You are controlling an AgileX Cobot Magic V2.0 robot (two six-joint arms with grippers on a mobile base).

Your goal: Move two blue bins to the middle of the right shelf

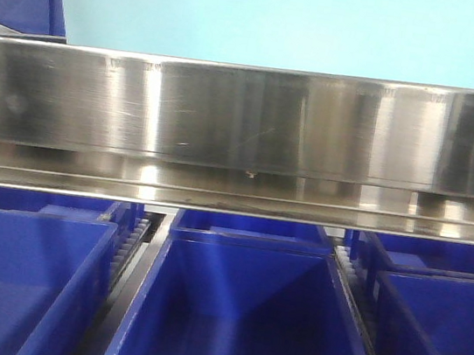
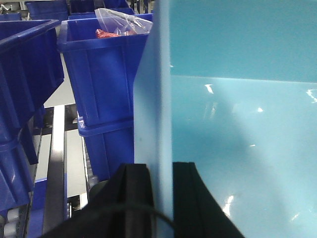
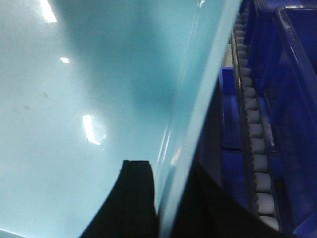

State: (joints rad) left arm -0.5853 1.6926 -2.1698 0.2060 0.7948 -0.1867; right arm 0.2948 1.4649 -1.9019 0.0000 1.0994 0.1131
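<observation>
Left gripper [image 2: 159, 171]: jaws closed on the upright side wall of the light-blue bin [image 2: 237, 124], one black finger outside and one inside. Right gripper [image 3: 166, 173]: jaws clamped the same way on the opposite wall. The bin is carried between the two arms.

Just beside the left wall stands a dark blue bin [image 2: 104, 74] with a plastic bag [image 2: 119, 22] in it. Beside the right wall runs a roller track [image 3: 252, 129].

In the front view the light-blue bin shows directly above the steel rail [image 1: 245, 117] of the middle shelf. Its base is hidden behind the rail, so whether it rests on the tier cannot be told. An empty bin [image 1: 240, 310] sits on the tier below.

Risks, as judged:
- Base catches the rail if lowered too early, tipping the bin.
- Both grips are on thin, smooth walls, and uneven arm travel could twist it loose.
- Releasing before the bin is supported drops it onto the lower tier.
- The left wall may scrape the neighbouring bin.
</observation>
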